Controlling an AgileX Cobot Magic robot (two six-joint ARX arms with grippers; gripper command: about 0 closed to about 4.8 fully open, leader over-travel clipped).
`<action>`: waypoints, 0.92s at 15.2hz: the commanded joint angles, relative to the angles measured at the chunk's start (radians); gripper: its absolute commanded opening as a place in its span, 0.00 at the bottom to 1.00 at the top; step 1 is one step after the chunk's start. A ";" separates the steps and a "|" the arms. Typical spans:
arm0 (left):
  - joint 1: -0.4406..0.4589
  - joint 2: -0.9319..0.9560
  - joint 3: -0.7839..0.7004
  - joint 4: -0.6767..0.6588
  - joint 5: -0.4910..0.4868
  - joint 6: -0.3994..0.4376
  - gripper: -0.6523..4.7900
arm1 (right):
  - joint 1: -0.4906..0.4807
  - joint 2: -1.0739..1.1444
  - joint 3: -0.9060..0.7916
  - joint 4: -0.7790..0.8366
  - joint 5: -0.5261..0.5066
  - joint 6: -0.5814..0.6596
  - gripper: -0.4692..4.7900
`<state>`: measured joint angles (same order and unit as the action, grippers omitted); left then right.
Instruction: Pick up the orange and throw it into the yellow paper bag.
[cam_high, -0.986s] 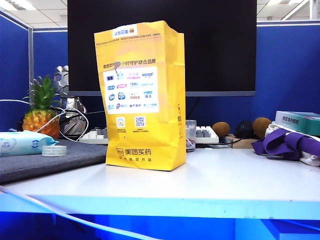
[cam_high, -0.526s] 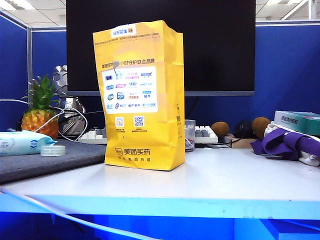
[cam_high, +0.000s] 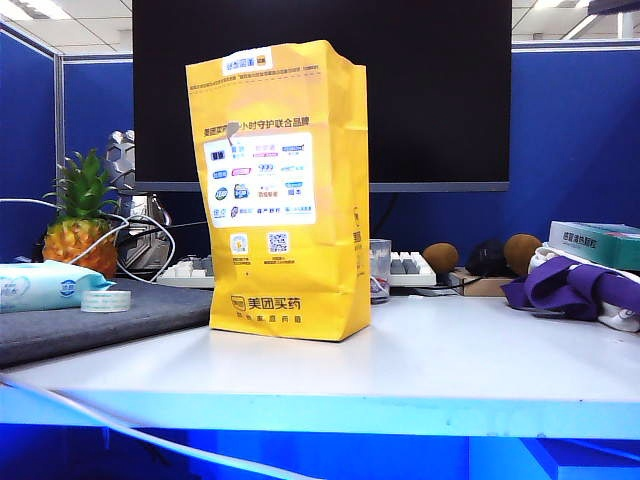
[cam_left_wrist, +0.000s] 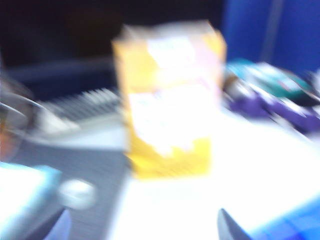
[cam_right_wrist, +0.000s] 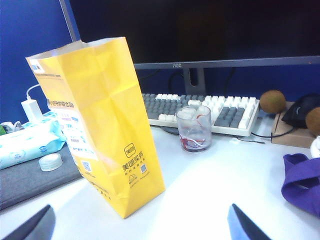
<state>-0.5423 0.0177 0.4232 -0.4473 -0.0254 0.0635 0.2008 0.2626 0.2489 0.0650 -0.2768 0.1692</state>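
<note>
The yellow paper bag (cam_high: 280, 190) stands upright on the white table (cam_high: 450, 360), left of the middle and a little back from the front edge, its printed white panel facing the exterior camera; the right wrist view shows the same bag (cam_right_wrist: 100, 125) from one corner, its mouth open at the top. The orange is not visible in any view; I cannot tell where it lies. Only a dark bit of one arm shows in the exterior view, at the top right corner.

The right gripper (cam_right_wrist: 140, 225) hangs above the table near the front edge; only the two fingertips (cam_right_wrist: 245, 225) show at the rim of its wrist view, standing wide apart with nothing between them. The left gripper (cam_left_wrist: 140, 227) appears in a heavily blurred wrist view; two dark tips show at the rim with bare table between them, and it stands well open, though the blur leaves it unclear whether it is opening, closing or still; the bag (cam_left_wrist: 170, 100) is a yellow smear ahead of it.

Behind the bag a glass cup (cam_right_wrist: 194, 127) sits just in front of a keyboard (cam_right_wrist: 205, 110); a dark monitor (cam_high: 320, 90) rises at the back edge. Toward the left edge a pineapple (cam_high: 82, 215) stands behind a grey mat (cam_high: 100, 320) that carries a pack of wipes (cam_high: 45, 285) and a roll of tape (cam_high: 107, 300). Toward the right edge lie two brown kiwis (cam_high: 440, 258) and a purple cloth (cam_high: 575, 285).
</note>
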 joint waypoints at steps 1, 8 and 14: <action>0.000 0.047 0.004 0.206 -0.005 -0.191 0.80 | 0.000 0.000 -0.031 0.037 0.033 0.005 1.00; 0.000 0.123 -0.132 0.192 -0.251 -0.183 0.80 | 0.000 -0.002 -0.073 0.008 0.034 0.036 1.00; 0.000 0.122 -0.176 0.262 -0.243 -0.102 0.80 | 0.000 -0.002 -0.247 0.289 0.081 -0.068 1.00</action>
<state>-0.5423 0.1402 0.2432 -0.2085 -0.2718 -0.0349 0.2005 0.2630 0.0105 0.3195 -0.2008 0.1032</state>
